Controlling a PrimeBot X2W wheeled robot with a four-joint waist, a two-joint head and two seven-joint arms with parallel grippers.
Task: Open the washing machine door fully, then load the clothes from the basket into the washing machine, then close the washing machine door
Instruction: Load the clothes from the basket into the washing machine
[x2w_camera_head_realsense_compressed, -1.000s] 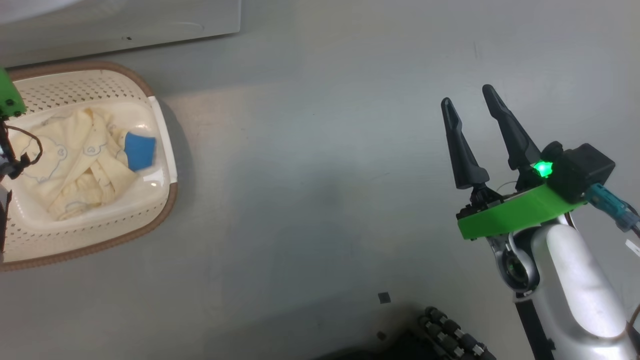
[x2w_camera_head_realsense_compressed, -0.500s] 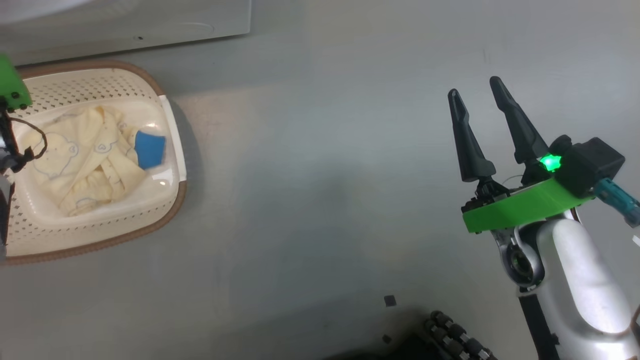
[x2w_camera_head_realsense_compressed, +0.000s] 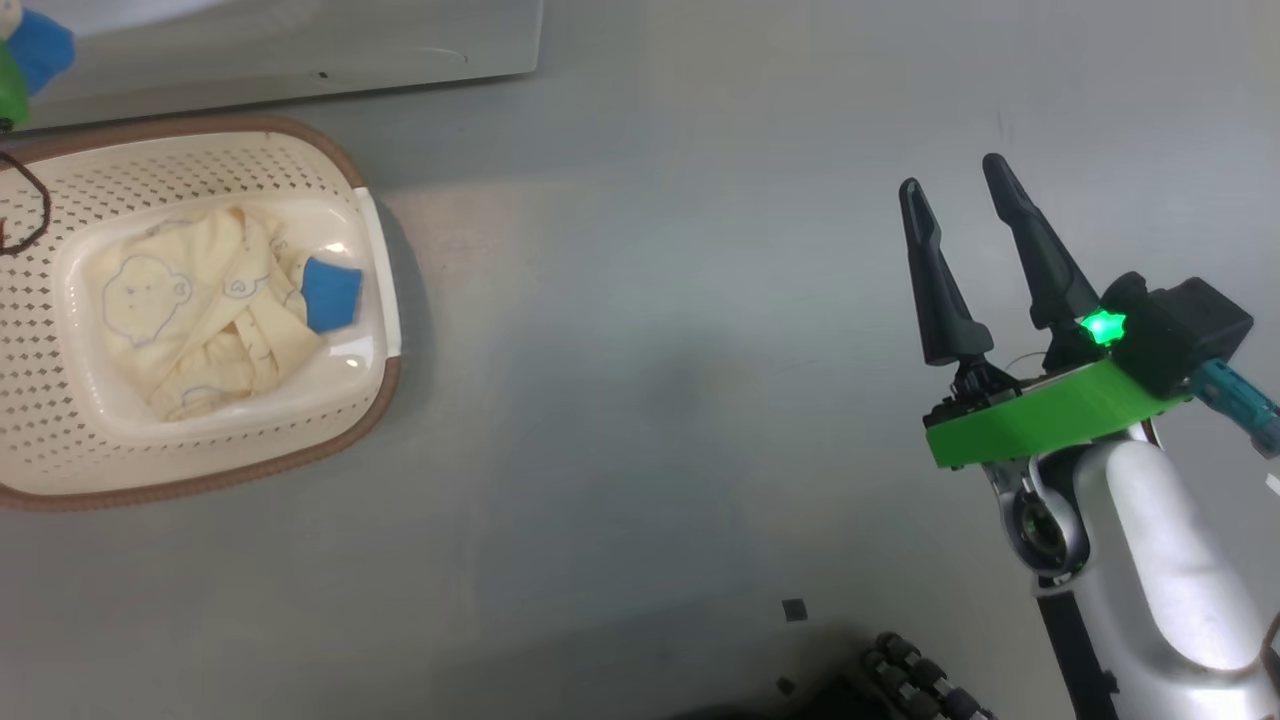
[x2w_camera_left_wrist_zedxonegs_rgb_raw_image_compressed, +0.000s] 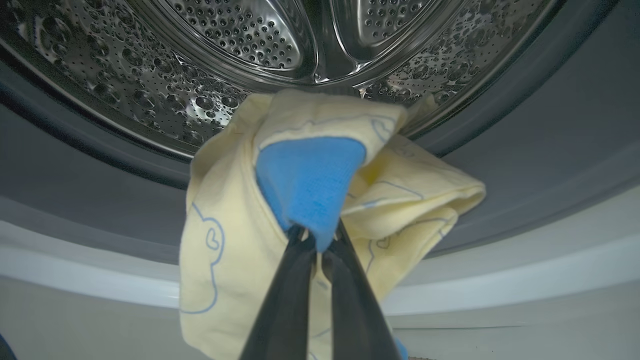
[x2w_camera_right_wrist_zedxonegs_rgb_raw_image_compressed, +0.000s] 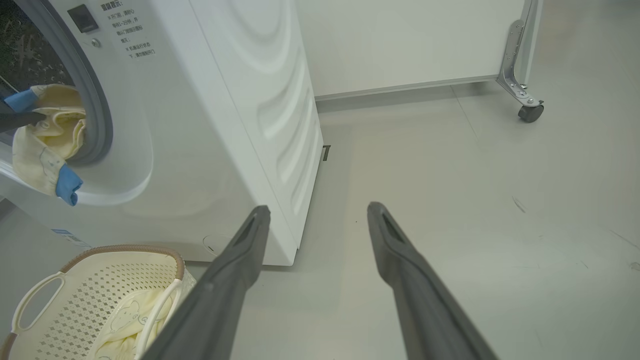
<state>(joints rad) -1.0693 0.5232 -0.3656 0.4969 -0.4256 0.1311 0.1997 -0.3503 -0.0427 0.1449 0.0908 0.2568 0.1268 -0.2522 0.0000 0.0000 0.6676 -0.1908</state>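
Observation:
My left gripper (x2w_camera_left_wrist_zedxonegs_rgb_raw_image_compressed: 320, 240) is shut on a cream-yellow garment (x2w_camera_left_wrist_zedxonegs_rgb_raw_image_compressed: 220, 240) with a blue cloth piece (x2w_camera_left_wrist_zedxonegs_rgb_raw_image_compressed: 307, 180), held just in front of the washing machine's steel drum (x2w_camera_left_wrist_zedxonegs_rgb_raw_image_compressed: 235, 35). In the right wrist view the same garment (x2w_camera_right_wrist_zedxonegs_rgb_raw_image_compressed: 45, 135) hangs at the mouth of the washing machine (x2w_camera_right_wrist_zedxonegs_rgb_raw_image_compressed: 225, 100). The basket (x2w_camera_head_realsense_compressed: 330, 170) stands on the floor at the left with more of the clothes (x2w_camera_head_realsense_compressed: 190, 320) inside. My right gripper (x2w_camera_head_realsense_compressed: 960, 195) hangs open over bare floor, far right of the basket. The washing machine door is out of view.
The washer's white base (x2w_camera_head_realsense_compressed: 300, 50) runs along the top of the head view, just behind the basket. A white panel on a caster wheel (x2w_camera_right_wrist_zedxonegs_rgb_raw_image_compressed: 530, 112) stands at the back right. My own dark wheeled base (x2w_camera_head_realsense_compressed: 910, 680) shows at the bottom edge.
The head camera has swung, so the basket now sits further right. The left arm's green mount has gone from over the basket to the top left corner. The right gripper has barely moved.

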